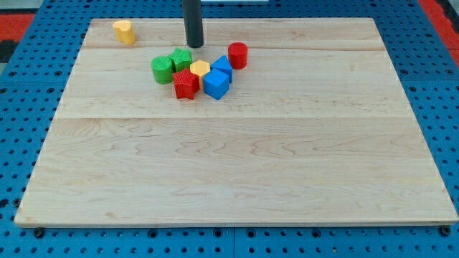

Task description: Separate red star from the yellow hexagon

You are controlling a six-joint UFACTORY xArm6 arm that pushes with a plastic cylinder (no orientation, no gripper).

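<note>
The red star [186, 84] lies in a tight cluster at the board's upper middle. The yellow hexagon [200, 69] touches it at its upper right. My tip [194, 45] stands just above the cluster, a little above the yellow hexagon and to the upper right of the green star [181, 59], apart from both. The rod runs up out of the view's top.
In the cluster are also a green cylinder [163, 69] at the left, two blue blocks [216, 84] [223, 66] at the right and a red cylinder [238, 54] further right. A lone yellow block [124, 31] sits near the wooden board's [229, 179] top left corner.
</note>
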